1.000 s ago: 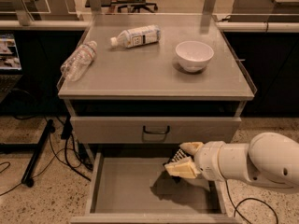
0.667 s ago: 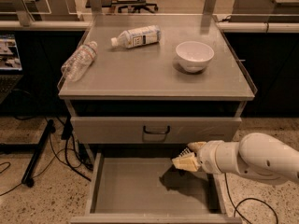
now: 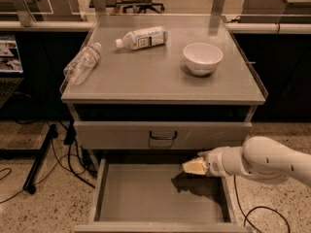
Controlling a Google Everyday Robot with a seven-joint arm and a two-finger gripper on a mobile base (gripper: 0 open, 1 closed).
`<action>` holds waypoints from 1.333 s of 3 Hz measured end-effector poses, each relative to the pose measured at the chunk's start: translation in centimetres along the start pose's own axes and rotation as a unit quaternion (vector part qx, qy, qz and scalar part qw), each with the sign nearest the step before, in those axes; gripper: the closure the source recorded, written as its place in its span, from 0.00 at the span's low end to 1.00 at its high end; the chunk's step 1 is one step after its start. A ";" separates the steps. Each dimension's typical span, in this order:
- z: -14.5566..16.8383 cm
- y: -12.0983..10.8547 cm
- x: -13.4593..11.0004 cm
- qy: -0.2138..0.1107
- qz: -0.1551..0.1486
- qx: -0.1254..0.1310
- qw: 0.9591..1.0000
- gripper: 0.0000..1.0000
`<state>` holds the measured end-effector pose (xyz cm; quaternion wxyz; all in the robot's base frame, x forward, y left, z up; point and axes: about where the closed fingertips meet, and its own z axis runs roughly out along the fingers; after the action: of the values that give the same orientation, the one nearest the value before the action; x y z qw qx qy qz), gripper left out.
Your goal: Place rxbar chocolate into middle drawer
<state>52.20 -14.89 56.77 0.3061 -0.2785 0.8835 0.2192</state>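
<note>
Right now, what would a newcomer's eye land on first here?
The white arm reaching in from the right, its gripper hovering over the right rear of the open middle drawer, low in the view. Next, the cabinet top: a white bowl on the right, a labelled bottle lying at the back and a clear bottle lying at the left edge.

Legible text: none is showing. The white label on the bottle [image 3: 142,37] lying on the cabinet top [image 3: 155,79] is reading as blur. The gripper [image 3: 193,166] is hovering over the middle drawer [image 3: 146,200], right rear.
</note>
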 end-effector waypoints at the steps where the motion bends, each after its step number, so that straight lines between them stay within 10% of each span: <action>1: 0.6 -1.0 2.7 0.015 0.062 -0.006 0.998 1.00; 4: 2.6 -1.4 3.6 0.033 0.082 -0.032 0.996 1.00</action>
<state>51.80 -15.79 52.18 0.2489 -0.2216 0.9055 0.2626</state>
